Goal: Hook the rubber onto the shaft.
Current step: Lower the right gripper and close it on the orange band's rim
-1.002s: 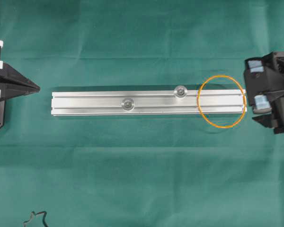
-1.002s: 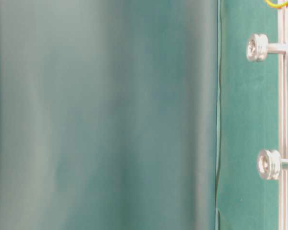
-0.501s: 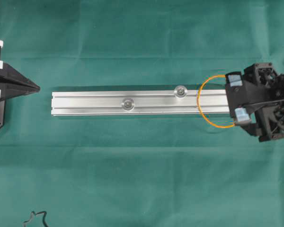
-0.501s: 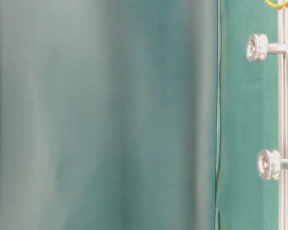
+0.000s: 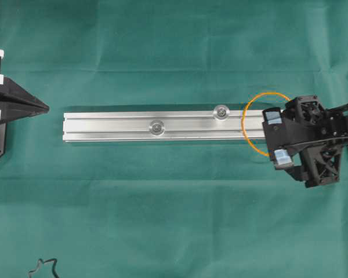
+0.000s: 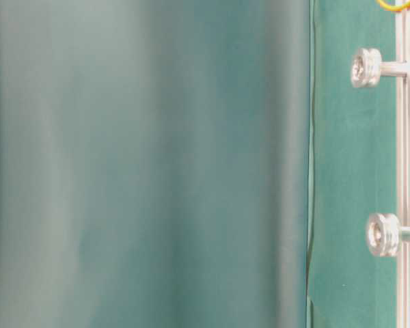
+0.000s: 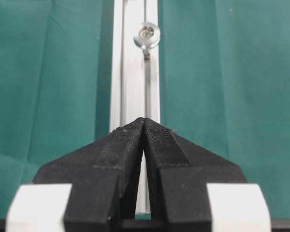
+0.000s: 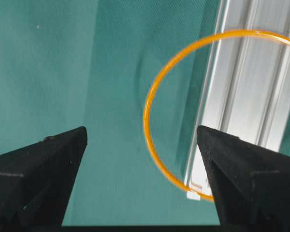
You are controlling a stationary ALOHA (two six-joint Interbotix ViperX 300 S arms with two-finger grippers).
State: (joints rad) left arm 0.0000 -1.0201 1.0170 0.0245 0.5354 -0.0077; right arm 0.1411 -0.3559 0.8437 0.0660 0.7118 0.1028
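Observation:
The rubber (image 5: 244, 128), a thin orange loop, lies draped over the right end of the silver rail (image 5: 116, 126); a sliver of the rubber (image 6: 396, 6) shows in the table-level view. Two shafts stand on the rail, one near the middle (image 5: 157, 126) and one further right (image 5: 221, 111). My right gripper (image 5: 276, 136) hovers open over the loop's right half. In the right wrist view the rubber (image 8: 147, 116) curves between the spread fingers of that gripper (image 8: 141, 129), touching neither. My left gripper (image 5: 43, 106) is shut and empty, off the rail's left end.
A small dark wiry squiggle (image 5: 43, 267) lies at the bottom left of the green cloth (image 5: 174, 220). In the left wrist view the rail (image 7: 133, 72) runs straight ahead from the shut gripper (image 7: 144, 121), with a shaft (image 7: 147, 35) on it.
My right gripper has moved left from beyond the rail's end to above the rubber's right half, jaws still wide. The rubber, rail and left gripper have not moved.

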